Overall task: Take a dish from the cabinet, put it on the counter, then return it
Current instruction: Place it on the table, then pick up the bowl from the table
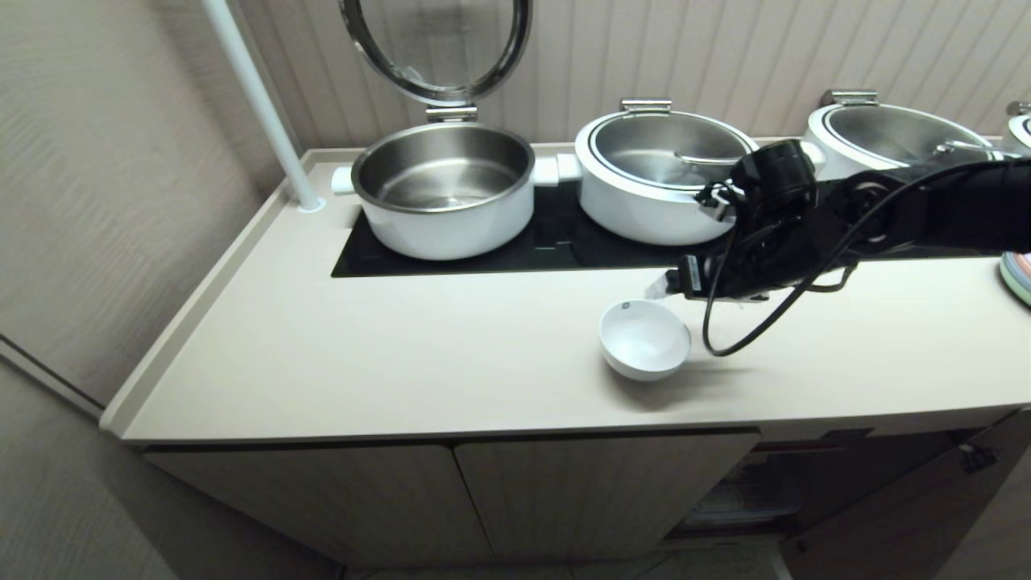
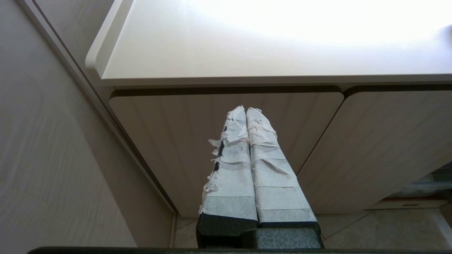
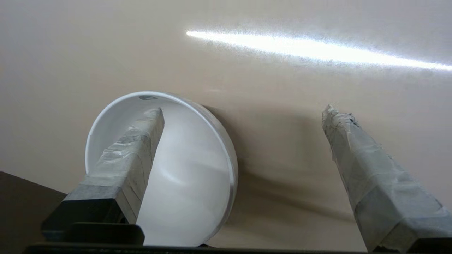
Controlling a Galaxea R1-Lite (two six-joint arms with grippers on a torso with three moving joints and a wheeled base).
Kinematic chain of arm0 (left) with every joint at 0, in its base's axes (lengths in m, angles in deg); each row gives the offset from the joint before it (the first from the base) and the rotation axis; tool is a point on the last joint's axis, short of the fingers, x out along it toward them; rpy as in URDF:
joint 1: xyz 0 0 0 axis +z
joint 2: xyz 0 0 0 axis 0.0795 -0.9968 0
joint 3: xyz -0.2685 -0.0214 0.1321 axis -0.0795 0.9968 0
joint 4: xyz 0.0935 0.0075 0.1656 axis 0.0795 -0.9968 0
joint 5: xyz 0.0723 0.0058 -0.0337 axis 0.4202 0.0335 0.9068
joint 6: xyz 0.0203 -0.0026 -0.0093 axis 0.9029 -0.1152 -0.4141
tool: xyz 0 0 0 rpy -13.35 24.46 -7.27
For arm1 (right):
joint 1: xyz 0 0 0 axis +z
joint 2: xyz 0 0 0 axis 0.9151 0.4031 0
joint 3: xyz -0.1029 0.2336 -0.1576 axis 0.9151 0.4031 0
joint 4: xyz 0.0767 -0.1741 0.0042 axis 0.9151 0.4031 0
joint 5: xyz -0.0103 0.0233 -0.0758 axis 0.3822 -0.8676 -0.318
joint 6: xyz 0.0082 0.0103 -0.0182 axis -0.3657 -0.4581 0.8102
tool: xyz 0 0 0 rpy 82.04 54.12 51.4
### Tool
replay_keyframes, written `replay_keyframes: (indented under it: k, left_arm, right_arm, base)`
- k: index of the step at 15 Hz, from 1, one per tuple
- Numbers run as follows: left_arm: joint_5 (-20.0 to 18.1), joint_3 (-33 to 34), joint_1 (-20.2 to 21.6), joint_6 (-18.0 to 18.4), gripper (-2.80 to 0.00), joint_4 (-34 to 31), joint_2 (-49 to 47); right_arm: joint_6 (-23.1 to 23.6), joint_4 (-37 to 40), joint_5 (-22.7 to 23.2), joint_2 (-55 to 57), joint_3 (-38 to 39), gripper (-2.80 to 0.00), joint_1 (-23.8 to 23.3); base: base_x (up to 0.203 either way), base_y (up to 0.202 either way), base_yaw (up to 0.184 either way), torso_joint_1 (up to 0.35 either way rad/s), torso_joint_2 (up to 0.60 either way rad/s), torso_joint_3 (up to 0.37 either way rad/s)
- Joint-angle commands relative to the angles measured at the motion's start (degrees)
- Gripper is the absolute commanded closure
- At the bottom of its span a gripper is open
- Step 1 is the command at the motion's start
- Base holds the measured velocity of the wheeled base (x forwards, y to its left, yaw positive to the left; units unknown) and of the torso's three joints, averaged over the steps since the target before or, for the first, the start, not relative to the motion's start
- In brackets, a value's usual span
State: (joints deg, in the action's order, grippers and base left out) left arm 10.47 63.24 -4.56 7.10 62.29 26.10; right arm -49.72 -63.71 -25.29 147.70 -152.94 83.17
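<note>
Beige fluted wall panels (image 1: 805, 56) rise behind, a white pole (image 1: 258, 105) leans at left, and pale floor tiles (image 2: 370, 229) lie below.

Catering kitchen or buffet, steel-lined pots (image 1: 444, 190) on counter (image 1: 387, 354), cabinet (image 1: 451, 499) beneath

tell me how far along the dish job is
Done: the dish sits upright on the counter, out of the cabinet. In hand: nothing; the right gripper is open beside it, left gripper parked low. Left: regrasp it and return it.
</note>
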Motion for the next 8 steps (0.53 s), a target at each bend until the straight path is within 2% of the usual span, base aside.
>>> replay_keyframes:
  k: [1,2,3,8]
  left_arm:
    - [0.03,0.0,0.0,-0.03,0.0,0.02,0.02]
    - [0.03,0.0,0.0,-0.03,0.0,0.02,0.02]
    - [0.03,0.0,0.0,-0.03,0.0,0.02,0.02]
    - [0.03,0.0,0.0,-0.03,0.0,0.02,0.02]
  right_arm:
    - [0.19,-2.61,-0.22,-3.54,2.6,-2.8,0.02]
    - [0.26,-3.92,-0.27,-4.73,3.61,-2.8,-0.02]
    - [0.28,-4.87,-0.28,-5.94,4.61,0.0,-0.06]
    - [0.2,-7.97,-1.98,-12.76,10.12,0.0,-1.2]
  base:
    - [0.0,0.0,0.0,0.0,0.0,0.0]
    - [0.0,0.0,0.0,0.0,0.0,0.0]
    - [0.0,0.0,0.0,0.0,0.0,0.0]
    - [0.0,0.0,0.0,0.0,0.0,0.0]
